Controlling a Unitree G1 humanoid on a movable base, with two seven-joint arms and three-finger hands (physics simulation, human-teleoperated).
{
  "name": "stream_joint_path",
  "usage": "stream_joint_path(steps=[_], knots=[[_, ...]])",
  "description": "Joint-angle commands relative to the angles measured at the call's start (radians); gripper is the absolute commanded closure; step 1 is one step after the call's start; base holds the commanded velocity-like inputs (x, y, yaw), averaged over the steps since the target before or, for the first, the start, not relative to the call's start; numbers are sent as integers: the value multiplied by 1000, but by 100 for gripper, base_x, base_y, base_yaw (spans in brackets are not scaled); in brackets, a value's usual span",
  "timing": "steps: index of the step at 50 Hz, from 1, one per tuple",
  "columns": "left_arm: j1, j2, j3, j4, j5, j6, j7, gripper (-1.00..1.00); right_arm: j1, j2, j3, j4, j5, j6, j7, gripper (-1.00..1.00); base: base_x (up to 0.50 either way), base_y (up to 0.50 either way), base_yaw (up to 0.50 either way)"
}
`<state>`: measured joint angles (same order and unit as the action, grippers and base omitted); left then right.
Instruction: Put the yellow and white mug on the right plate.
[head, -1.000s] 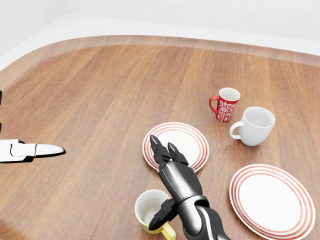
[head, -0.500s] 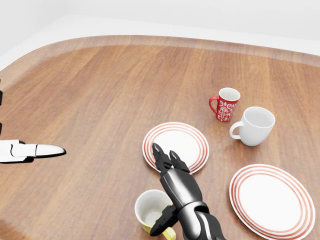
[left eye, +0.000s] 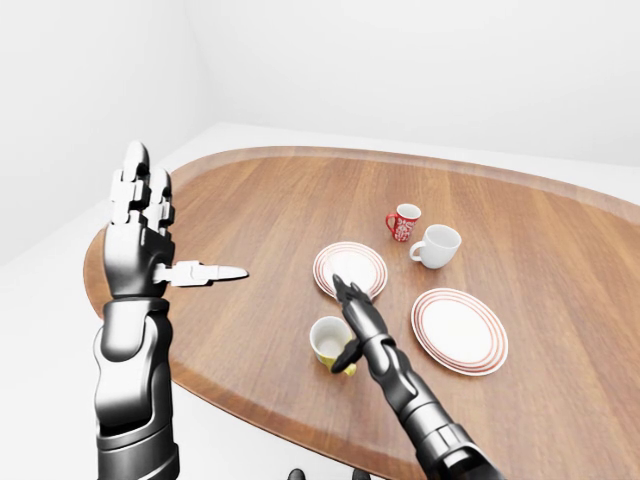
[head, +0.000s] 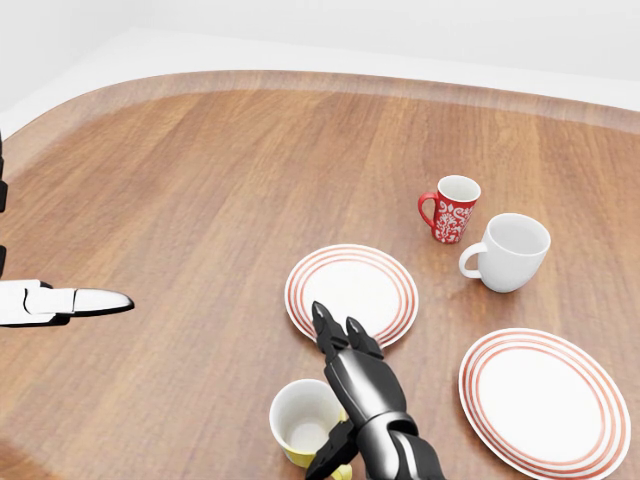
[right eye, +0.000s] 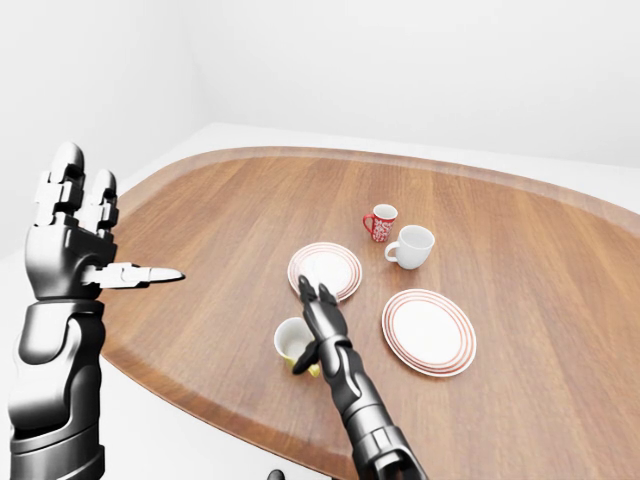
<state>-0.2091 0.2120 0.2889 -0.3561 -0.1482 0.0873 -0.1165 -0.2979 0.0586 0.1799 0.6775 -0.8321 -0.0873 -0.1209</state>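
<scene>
On the wooden tabletop (head: 200, 200) stand three mugs and two red-ringed plates. Lowest in the head view, the yellow and white mug (head: 303, 422) sits beside the right robot hand (head: 348, 375), fingers spread. Beyond are the right plate (head: 543, 400), left plate (head: 352, 290), red mug (head: 452, 208) and white mug (head: 510, 251). The left robot hand (left eye: 140, 235) is raised, fingers apart.

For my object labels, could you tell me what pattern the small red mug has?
The red mug carries a white floral pattern; its inside is white. The head view shows it best.

glossy dark-metal arms, segmented left hand (left eye: 140, 215), seemingly one white finger
</scene>
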Motion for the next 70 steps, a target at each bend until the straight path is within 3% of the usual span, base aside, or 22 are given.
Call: stream_joint_path(steps=[1,48,49,50,51,70], knots=[[0,-1,0,-3,0,0,1,-100,-25,3,-1,74,-10,0,-28,-100,0,0,0],[4,-6,-7,-5,8,0,-4,-100,-85,19,0,255,-37,0,-91,-100,0,0,0],[3,-6,-7,-3,8,0,-4,-100,-85,19,-1,254,-35,0,-93,-70,0,0,0],[3,-6,-8,-3,8,0,-4,-100,-88,19,-2,258,-34,0,-97,4,0,0,0],[4,-7,-8,-3,9,0,-4,-100,-91,19,-3,262,-34,0,-100,95,0,0,0],[2,-7,-9,-6,8,0,-4,-100,-79,11,-8,213,-26,0,-73,100,0,0,0]])
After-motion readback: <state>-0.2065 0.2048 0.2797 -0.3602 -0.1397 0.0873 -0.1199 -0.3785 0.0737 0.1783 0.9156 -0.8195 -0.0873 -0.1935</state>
